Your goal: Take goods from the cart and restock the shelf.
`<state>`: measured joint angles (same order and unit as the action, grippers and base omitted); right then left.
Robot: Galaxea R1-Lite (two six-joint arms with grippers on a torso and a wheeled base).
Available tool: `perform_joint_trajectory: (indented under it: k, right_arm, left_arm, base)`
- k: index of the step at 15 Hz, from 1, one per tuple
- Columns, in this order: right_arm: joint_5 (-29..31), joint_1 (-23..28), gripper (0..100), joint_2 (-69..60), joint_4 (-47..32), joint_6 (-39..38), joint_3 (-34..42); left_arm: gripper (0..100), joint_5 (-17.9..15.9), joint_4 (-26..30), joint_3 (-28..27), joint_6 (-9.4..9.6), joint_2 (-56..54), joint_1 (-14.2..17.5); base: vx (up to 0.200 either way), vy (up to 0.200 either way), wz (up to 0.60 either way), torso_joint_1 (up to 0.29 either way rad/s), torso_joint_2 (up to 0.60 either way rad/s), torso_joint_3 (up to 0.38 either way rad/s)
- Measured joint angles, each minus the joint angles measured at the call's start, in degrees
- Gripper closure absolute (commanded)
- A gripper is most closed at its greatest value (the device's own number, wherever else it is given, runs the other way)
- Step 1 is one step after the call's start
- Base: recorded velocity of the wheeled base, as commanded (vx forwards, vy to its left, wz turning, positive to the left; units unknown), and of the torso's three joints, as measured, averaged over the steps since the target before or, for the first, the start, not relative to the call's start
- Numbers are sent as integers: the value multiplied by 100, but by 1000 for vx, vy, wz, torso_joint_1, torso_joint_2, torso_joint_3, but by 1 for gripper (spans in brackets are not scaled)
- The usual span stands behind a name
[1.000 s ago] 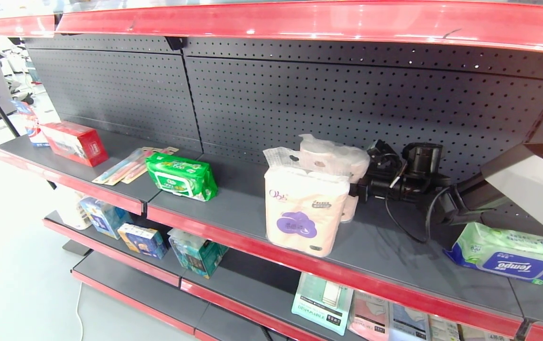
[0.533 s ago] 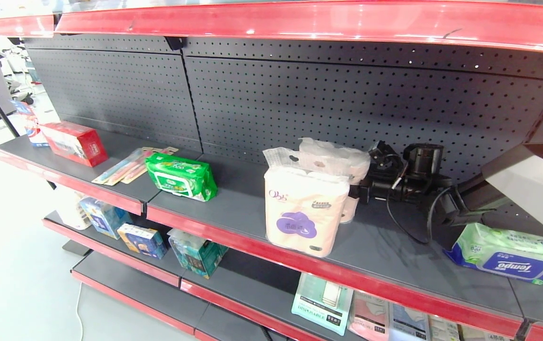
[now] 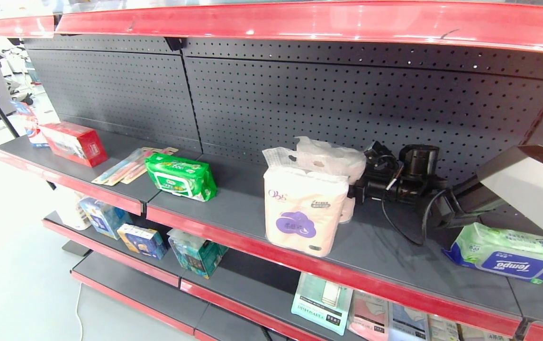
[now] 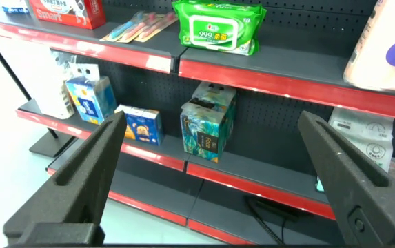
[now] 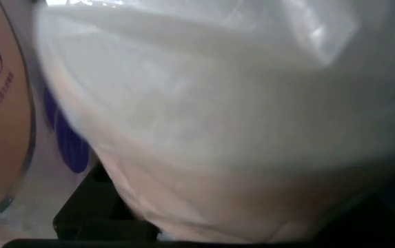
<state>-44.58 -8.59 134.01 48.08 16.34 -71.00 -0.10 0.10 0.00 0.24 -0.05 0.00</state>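
The right pincer (image 3: pixel 359 189) is edging sideways along the shelf (image 3: pixel 385 246), pushing the rear toilet-roll pack (image 3: pixel 335 158) at its tip behind the front pack (image 3: pixel 305 208). I cannot tell whether it is clamping. Placement is seemingly finishing.

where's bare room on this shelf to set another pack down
Narrower bare stretch: between green wipes pack and front toilet paper pack. Widest: front edge between that pack and blue tissue pack. Crowded behind it, around the rear pack.

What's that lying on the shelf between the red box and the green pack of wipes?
Packaged toothbrushes lie flat on the shelf between the red box and the green wipes pack, as the head view shows.
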Motion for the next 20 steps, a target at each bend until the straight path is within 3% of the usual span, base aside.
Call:
perform_joint_trajectory:
  k: [19,20]
  right_arm:
    - [22,46,100,-44,-32,106,201]
    - [22,46,0,-44,-32,112,204]
  left_arm:
    - [0,0,0,0,2,0,0]
    - [0,0,0,0,2,0,0]
  base:
    - [0,0,0,0,0,0]
    - [0,0,0,0,0,0]
